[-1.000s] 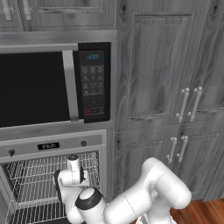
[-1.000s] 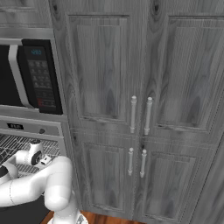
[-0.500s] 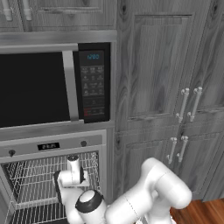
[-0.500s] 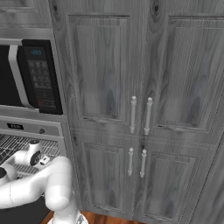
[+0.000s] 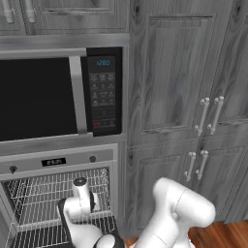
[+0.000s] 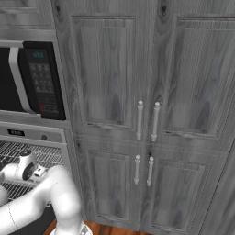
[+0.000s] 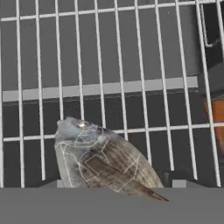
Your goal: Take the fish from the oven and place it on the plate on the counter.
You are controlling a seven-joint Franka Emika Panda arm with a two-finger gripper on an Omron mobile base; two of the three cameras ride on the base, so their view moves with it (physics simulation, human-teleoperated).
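The fish (image 7: 103,159), grey-silver with a scaled back, lies on the wire rack (image 7: 122,87) of the open oven (image 5: 55,162), its head pointing up in the hand view. My gripper (image 7: 111,183) reaches down over it, a dark fingertip (image 7: 175,177) to each side, not closed on the fish, which still rests on the rack. In the base views my white wrist (image 5: 80,191) sits in front of the oven cavity (image 6: 18,151) above the rack. The plate and the counter are out of view.
A black-doored microwave (image 5: 48,97) with a keypad sits right above the oven. Tall grey wood cabinets (image 5: 208,116) with bar handles (image 6: 147,121) stand to the right. Wooden floor (image 5: 220,232) shows below them. The oven frame edge (image 5: 118,189) is close beside my arm.
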